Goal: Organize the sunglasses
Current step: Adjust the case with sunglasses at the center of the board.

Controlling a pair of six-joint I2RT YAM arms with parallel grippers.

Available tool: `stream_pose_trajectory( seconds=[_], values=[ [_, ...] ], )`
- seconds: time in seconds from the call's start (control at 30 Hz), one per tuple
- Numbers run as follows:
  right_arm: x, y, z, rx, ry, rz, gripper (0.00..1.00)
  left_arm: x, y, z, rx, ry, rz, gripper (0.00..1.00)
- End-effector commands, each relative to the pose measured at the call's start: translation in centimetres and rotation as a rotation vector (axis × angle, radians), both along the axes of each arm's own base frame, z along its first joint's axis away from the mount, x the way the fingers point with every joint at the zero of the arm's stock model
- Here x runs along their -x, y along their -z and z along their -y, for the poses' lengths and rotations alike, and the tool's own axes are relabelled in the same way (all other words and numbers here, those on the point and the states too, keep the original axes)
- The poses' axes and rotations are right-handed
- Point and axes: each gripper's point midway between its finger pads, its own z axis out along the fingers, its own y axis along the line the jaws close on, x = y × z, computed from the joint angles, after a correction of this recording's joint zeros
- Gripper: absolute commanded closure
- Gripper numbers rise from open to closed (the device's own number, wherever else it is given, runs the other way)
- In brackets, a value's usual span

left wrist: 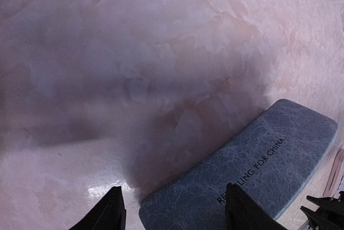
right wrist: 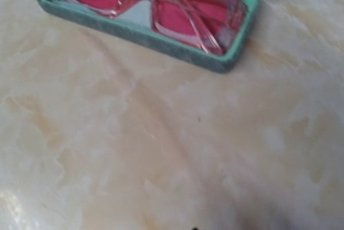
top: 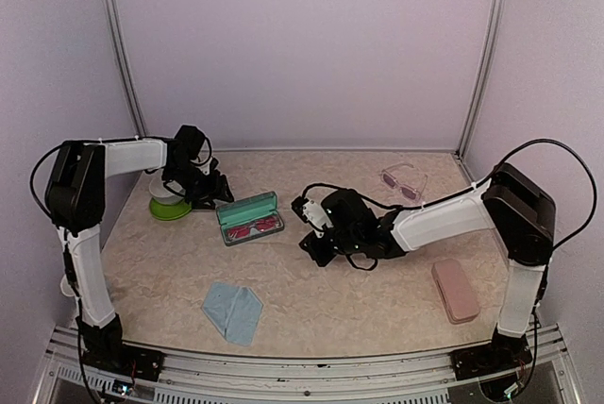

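The pink-red sunglasses (top: 256, 227) lie folded inside an open teal-lined case (top: 247, 206). In the right wrist view they (right wrist: 177, 15) fill the case (right wrist: 161, 42) at the top. The pale clear-framed sunglasses (top: 404, 180) lie on the table at the back right. My left gripper (top: 219, 193) is open and empty behind the case's left end. The case's blue-grey outside (left wrist: 258, 171) shows between its fingers (left wrist: 110, 214). My right gripper (top: 307, 227) hovers low, just right of the case. Its fingers are hidden in its own view.
A closed pink case (top: 455, 289) lies at the front right. A light-blue cloth (top: 233, 311) lies at the front, left of middle. A round green and white object (top: 170, 206) sits under the left arm near the left wall.
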Motion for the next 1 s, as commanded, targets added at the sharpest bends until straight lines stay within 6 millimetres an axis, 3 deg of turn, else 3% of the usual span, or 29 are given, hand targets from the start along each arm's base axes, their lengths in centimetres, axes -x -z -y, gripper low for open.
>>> stream_pose_trajectory(
  seconds=[0.0, 0.33, 0.57, 0.97],
  values=[
    [-0.2, -1.1, 0.8, -0.019, 0.036, 0.011, 0.84, 2.2, 1.3, 0.9, -0.048, 0.059, -0.058, 0.38],
    [0.1, -0.9, 0.7, -0.031, 0.038, -0.002, 0.75, 5.9, 2.7, 2.1, -0.064, 0.093, -0.115, 0.43],
    [-0.1, -0.5, 0.2, -0.030, 0.034, -0.005, 0.67, 8.1, 2.0, 3.2, -0.048, 0.107, -0.107, 0.43],
    [-2.8, 0.3, -1.4, 0.019, 0.063, 0.042, 0.65, 5.7, -0.7, 1.8, -0.069, 0.073, -0.010, 0.42]
  ],
)
